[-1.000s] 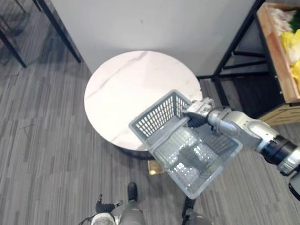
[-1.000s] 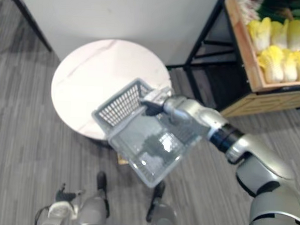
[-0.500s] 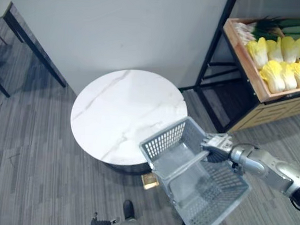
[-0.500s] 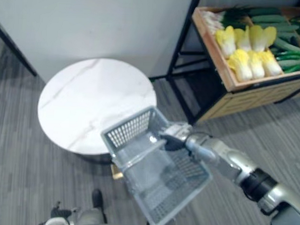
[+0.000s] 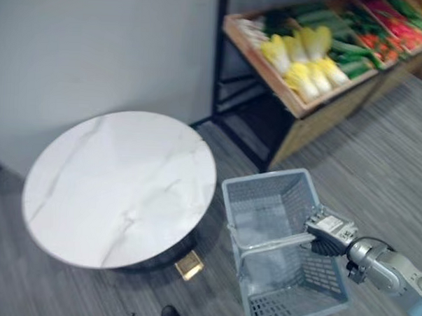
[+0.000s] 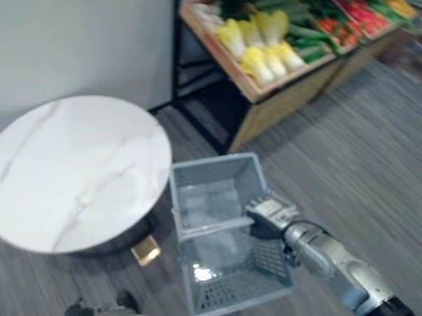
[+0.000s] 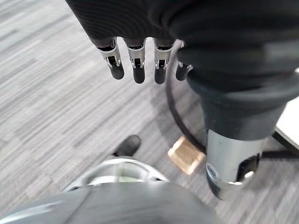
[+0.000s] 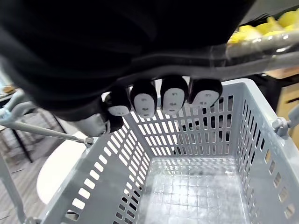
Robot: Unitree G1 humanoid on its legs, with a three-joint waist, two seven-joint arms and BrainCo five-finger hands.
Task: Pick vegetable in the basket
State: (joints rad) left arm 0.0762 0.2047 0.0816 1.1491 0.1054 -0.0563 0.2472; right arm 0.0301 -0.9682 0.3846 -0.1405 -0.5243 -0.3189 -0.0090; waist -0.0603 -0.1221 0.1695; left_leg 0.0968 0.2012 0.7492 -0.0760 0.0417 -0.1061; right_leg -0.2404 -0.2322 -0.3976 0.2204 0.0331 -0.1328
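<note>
Grey floor (image 5: 379, 151); round marble tabletop (image 5: 119, 185) left. Perforated grey basket (image 5: 265, 195) lower centre, right hand (image 5: 328, 233) curled round its handle (image 5: 274, 242). Yellow cabbages (image 5: 309, 75) upper right. Left hand (image 7: 136, 58) relaxed.

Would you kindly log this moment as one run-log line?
right hand: shut on handle | basket: empty, beside table | left hand: open, idle | vegetables: in crate, unpicked

Open floor (image 5: 379, 151) between basket (image 5: 265, 199) and vegetable shelf (image 5: 325, 110); round table (image 5: 118, 189) stands at the basket's left side.
</note>
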